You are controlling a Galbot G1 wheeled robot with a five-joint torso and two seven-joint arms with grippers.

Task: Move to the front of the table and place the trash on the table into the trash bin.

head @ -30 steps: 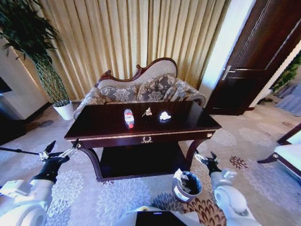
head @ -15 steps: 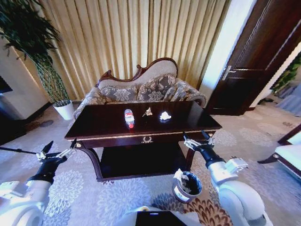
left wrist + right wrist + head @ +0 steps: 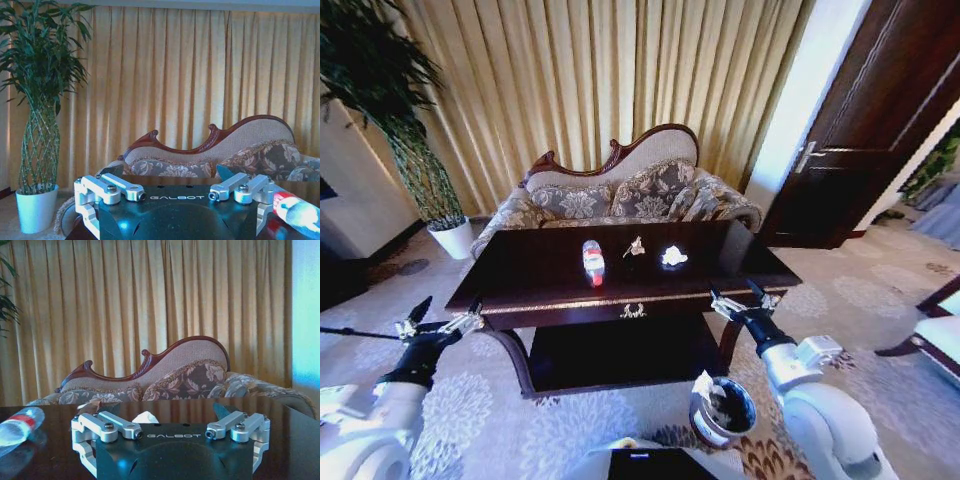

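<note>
The robot faces the front of the table [image 3: 550, 290], a dark glossy top w/ gold trim, a sofa [image 3: 620, 195] behind it and gold curtains [image 3: 580, 80] at the back. Trash lies near the table's middle: the bottle [image 3: 592, 262] on its side, red cap toward the robot; just right of it the small greyish wrapper [image 3: 636, 246]; further right, apart from both, a white paper wad [image 3: 672, 256]. The trash bin [image 3: 724, 412] stands on the carpet [image 3: 520, 430] by the table's front-right leg, a white patch on its near-left side. The right gripper [image 3: 743, 299] is up at the table's front-right edge, fingers spread wide, holding nothing; the bin sits below it. In the right wrist view that gripper [image 3: 172, 429] is above the tabletop, the bottle [image 3: 17, 426] off to one side and the wad [image 3: 145, 417] just past the fingers. The left gripper [image 3: 438, 320] hangs off the table's front-left corner, fingers also apart, empty. A potted plant [image 3: 405, 150] stands in the left corner.
</note>
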